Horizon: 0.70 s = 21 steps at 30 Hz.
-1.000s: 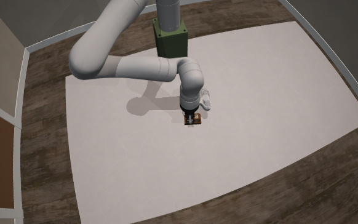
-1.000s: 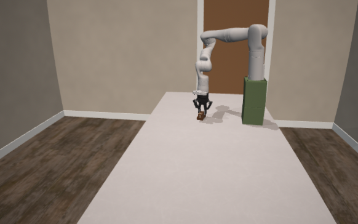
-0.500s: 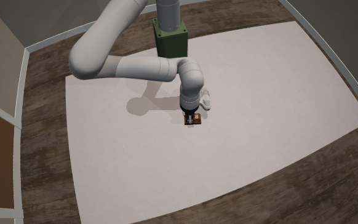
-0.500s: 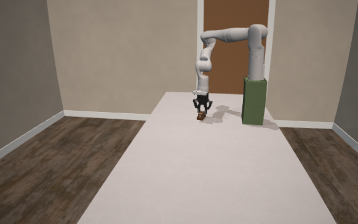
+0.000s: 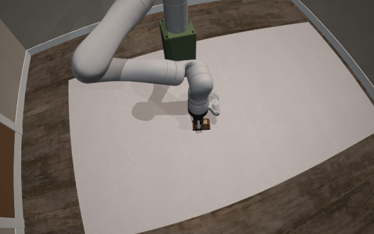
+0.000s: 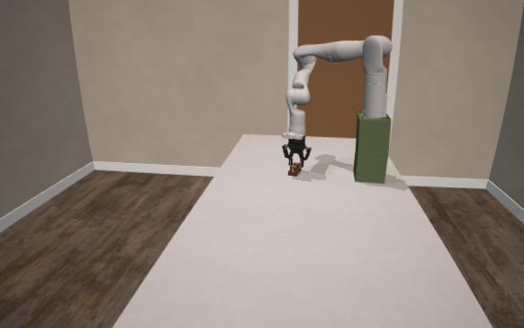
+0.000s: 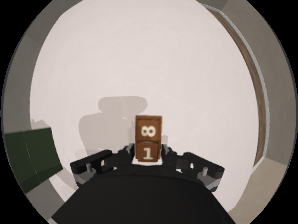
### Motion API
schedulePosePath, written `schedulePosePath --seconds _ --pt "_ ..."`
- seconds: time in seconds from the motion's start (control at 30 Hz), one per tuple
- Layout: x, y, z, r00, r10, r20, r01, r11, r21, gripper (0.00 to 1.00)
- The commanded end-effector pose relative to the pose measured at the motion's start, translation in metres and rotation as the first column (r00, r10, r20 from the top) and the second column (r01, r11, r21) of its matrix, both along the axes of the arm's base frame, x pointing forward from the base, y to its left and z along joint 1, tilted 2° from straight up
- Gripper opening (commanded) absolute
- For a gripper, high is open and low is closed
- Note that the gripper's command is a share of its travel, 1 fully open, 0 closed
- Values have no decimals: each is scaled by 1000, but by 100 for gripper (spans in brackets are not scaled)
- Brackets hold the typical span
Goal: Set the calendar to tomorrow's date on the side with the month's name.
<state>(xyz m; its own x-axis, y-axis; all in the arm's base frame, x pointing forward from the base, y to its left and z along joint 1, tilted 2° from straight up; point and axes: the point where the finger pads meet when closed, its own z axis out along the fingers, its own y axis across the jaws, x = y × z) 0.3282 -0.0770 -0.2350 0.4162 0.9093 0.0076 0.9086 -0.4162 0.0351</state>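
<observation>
The brown calendar tray point(image 5: 206, 129) point(image 6: 293, 174) sits on the table under the gripper, with two brown cubes side by side. One cube point(image 5: 205, 121) point(image 7: 148, 132) shows a white 8 on its top face, lying sideways in the wrist view. The other cube point(image 7: 148, 153) shows a white 1 on top, upright in the wrist view. My gripper point(image 5: 198, 126) point(image 6: 296, 166) point(image 7: 147, 149) points down and is open, its fingers on either side of the cube with the 1. The cubes' front faces are too small or hidden to read, and the month's name is not readable.
The arm's green pedestal point(image 5: 180, 46) point(image 6: 371, 149) stands at the table's back edge. A pale, bumpy part point(image 5: 214, 103) point(image 6: 293, 134) shows beside the wrist, above the table. The arm's shadow falls on the pale table top point(image 5: 268, 96).
</observation>
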Motion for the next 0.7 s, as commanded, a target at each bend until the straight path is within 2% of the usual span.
schedulePosePath --seconds 0.0,0.2,0.6,0.67 --pt "1 0 1 1000 0 1 0 1000 0 46" --pt "0 0 10 1000 0 1 0 1000 0 46" --pt "-2 0 69 1000 0 1 0 1000 0 46" --pt "-2 0 69 1000 0 1 0 1000 0 46"
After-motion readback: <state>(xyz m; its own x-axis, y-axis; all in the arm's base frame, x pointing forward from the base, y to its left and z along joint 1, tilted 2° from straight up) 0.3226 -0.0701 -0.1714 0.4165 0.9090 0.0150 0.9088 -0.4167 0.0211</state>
